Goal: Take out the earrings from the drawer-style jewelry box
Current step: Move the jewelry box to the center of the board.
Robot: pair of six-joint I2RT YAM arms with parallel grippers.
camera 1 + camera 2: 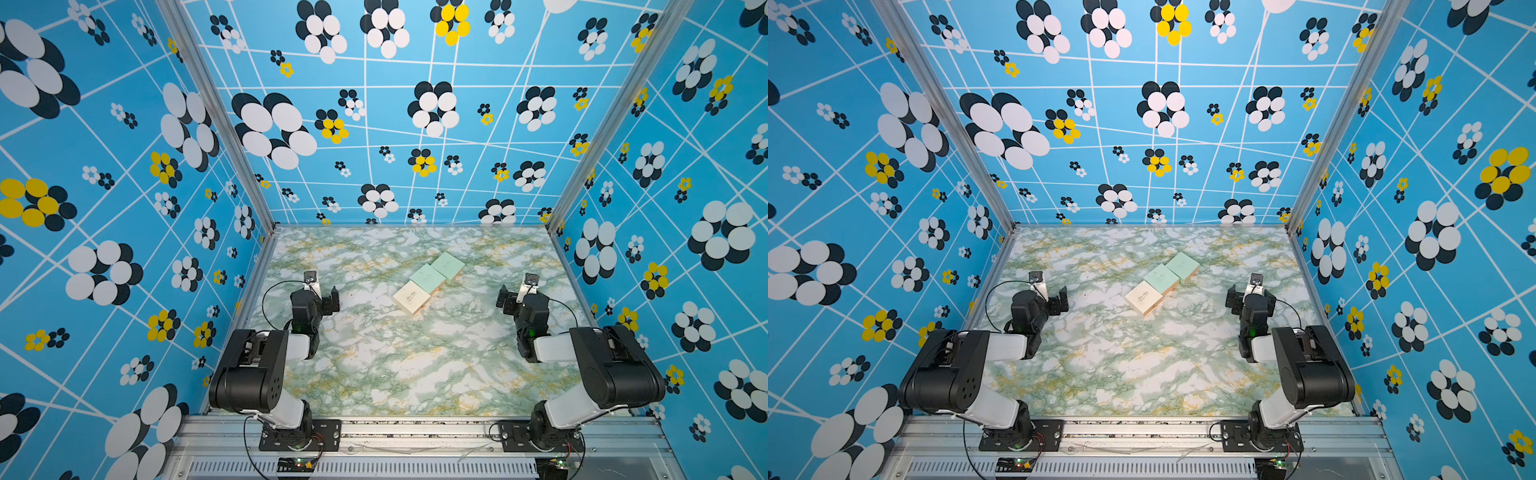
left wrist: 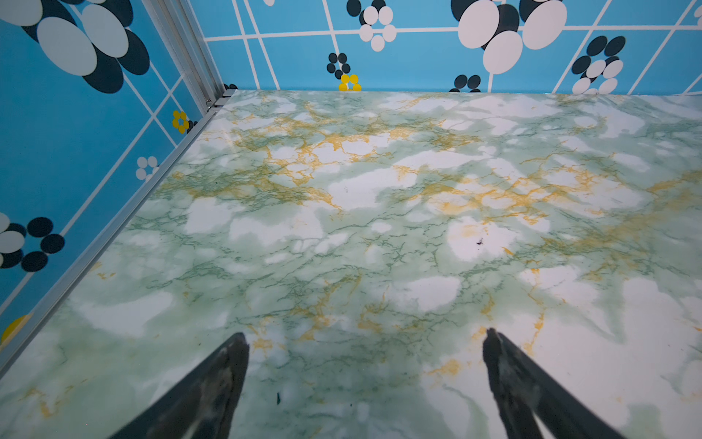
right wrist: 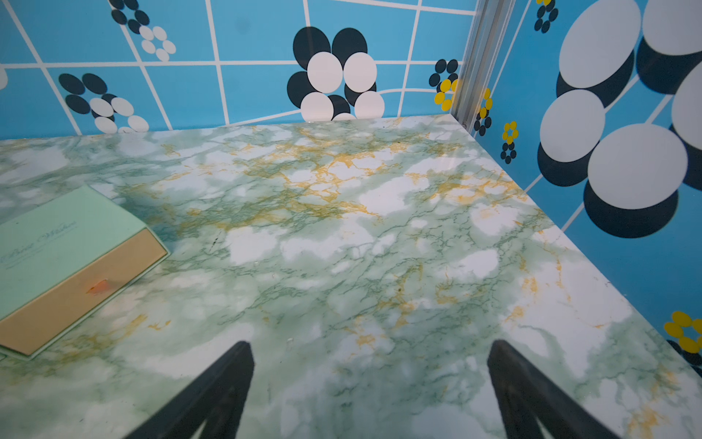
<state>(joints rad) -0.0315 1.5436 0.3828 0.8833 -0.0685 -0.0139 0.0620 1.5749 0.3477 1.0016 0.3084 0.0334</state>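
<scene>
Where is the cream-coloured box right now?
In both top views the cream box lies centrally on the table, at the robot-side end of a diagonal row, beside a mint box.

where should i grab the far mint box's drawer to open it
Probably the small orange tab on its tan drawer front. That face points toward the right gripper, whose jaws stand open, so come in low from that side; the mint sleeve wraps flush around the drawer, leaving nothing else to pinch.

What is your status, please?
Left gripper open, empty. Right gripper open, empty. Three boxes shut: cream box, middle green box, far green box; no earrings seen. Path clear.
</scene>
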